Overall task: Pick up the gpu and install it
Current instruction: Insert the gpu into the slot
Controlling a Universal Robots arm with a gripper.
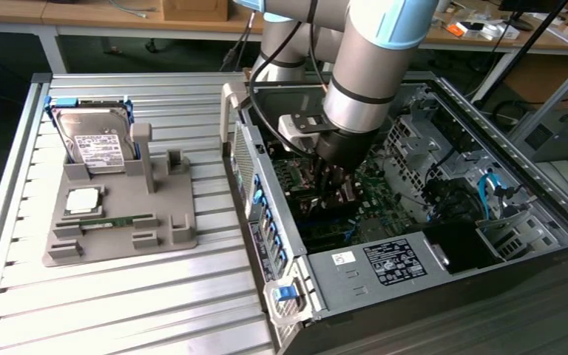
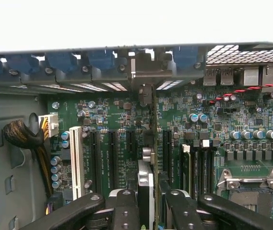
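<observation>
Right now my fingers (image 2: 126,211) are closed partway on the gpu (image 2: 146,187), pinching the thin card from both faces so that it stands on edge between them. In the wrist view I see it edge-on: a narrow dark board with a silvery strip running away from me, its far end reaching the row of rear slot openings (image 2: 141,79) in the case wall. It sits in line with the long black expansion slots (image 2: 112,158) on the green motherboard (image 2: 251,120); whether its edge is already seated in one, I cannot tell.

Beside those slots stands a white slot (image 2: 76,160), and past it a bundle of yellow and black wires (image 2: 40,143) ends in a white plug. On the other side lie the memory slots (image 2: 198,165) and the metal processor socket frame (image 2: 249,184).

Seen from the exterior view, my gripper (image 1: 328,177) reaches down inside the open computer case (image 1: 402,266), which lies on a slatted metal table (image 1: 116,310). To the exterior view's left, well apart, a grey holder (image 1: 116,229) carries a hard drive (image 1: 97,140) standing up and a memory stick (image 1: 106,220) lying flat.
</observation>
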